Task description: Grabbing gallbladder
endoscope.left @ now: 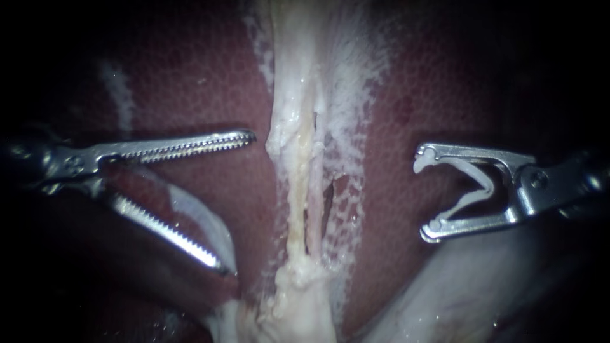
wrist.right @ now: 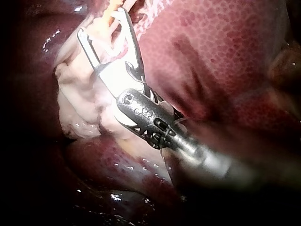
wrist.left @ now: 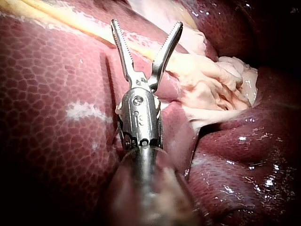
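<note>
Plainly, the gallbladder (endoscope.left: 297,308) shows as a long, whitish-yellow body at the far middle of the scene, and a whitish-yellow strand (endoscope.left: 298,159) runs from it toward a pale, creamy, lumpy mass at the near side across the dark red, mottled liver (endoscope.left: 406,95). Our left instrument (endoscope.left: 240,202) spreads its toothed jaws wide, gripping nothing, just left of the gallbladder; its nearer jaw lies over a thin pale fold (endoscope.left: 203,216) beside that mass. Right of the strand and apart from it, our right instrument (endoscope.left: 423,194) holds a white clip (endoscope.left: 483,181) seated against both its spread jaws.
</note>
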`<action>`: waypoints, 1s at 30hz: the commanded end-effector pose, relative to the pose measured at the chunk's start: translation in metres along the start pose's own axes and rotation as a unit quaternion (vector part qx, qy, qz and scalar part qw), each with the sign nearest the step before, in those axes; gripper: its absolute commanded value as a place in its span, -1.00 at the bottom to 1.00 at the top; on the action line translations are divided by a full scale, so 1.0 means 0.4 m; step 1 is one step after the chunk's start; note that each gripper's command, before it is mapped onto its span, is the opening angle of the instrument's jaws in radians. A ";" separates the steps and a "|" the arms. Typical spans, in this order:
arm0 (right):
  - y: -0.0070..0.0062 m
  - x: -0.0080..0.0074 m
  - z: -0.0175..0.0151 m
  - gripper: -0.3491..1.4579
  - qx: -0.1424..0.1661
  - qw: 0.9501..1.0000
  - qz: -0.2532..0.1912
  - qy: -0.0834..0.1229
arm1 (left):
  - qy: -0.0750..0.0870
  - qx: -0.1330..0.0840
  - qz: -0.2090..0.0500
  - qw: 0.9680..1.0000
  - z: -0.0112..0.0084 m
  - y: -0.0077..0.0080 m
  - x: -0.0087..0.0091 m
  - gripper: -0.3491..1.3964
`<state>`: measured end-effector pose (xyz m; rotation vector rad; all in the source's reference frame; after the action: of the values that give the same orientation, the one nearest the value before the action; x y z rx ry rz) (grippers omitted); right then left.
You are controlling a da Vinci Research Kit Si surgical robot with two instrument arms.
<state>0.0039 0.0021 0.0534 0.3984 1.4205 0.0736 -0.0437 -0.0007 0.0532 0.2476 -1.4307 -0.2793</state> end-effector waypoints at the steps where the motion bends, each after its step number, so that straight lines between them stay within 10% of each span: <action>1: 0.0000 0.0000 0.0000 0.04 0.000 1.000 0.000 0.000 | 0.000 0.001 0.000 1.000 -0.0001 0.0000 -0.0002 0.65; 14: 0.0000 0.0001 0.0000 0.04 0.000 1.000 0.000 0.000 | 0.008 -0.045 -0.027 0.999 0.0011 0.0021 -0.0017 0.67; 30: -0.0001 0.0001 0.0001 0.04 0.000 1.000 0.000 0.000 | 0.069 -0.093 -0.082 0.990 0.0048 0.0094 0.0038 0.62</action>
<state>0.0040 0.0021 0.0533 0.3984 1.4204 0.0735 -0.0453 0.0024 0.0563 0.2297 -1.2331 -0.5268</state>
